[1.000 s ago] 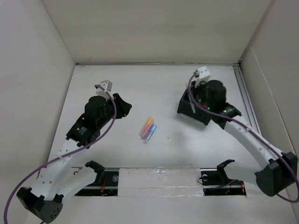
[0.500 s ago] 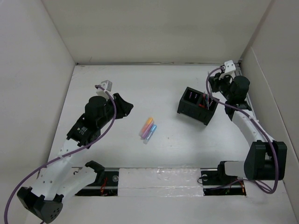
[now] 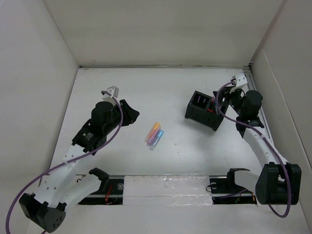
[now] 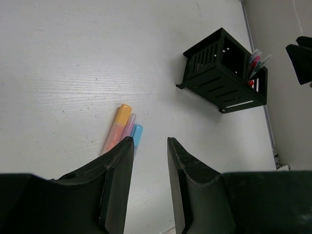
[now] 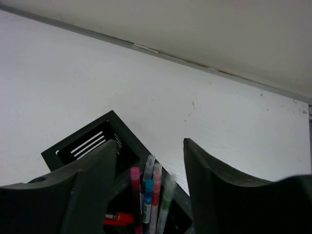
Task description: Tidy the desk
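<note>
On the white desk point(image 3: 165, 87) three highlighters point(image 3: 154, 134), orange, pink and blue, lie side by side near the middle. My left gripper point(image 3: 130, 112) hovers to their left, its jaws a narrow gap apart with nothing between them. In the left wrist view the highlighters point(image 4: 122, 127) sit just past my left gripper point(image 4: 148, 140). The black organizer point(image 3: 204, 111) stands at the right. My right gripper point(image 3: 220, 101) is open just above its right compartment. Several pens point(image 5: 152, 192) stand there below my right gripper point(image 5: 150, 141), one green pen blurred.
A metal rail point(image 3: 255, 95) runs along the desk's right edge, close beside my right arm. White panels wall the desk at the back and sides. The organizer's left compartment point(image 5: 95, 146) looks dark and empty.
My right arm drew back from over the organizer toward the right rail, and its jaws opened. Pens now show in the organizer's right compartment. My left arm barely shifted.
</note>
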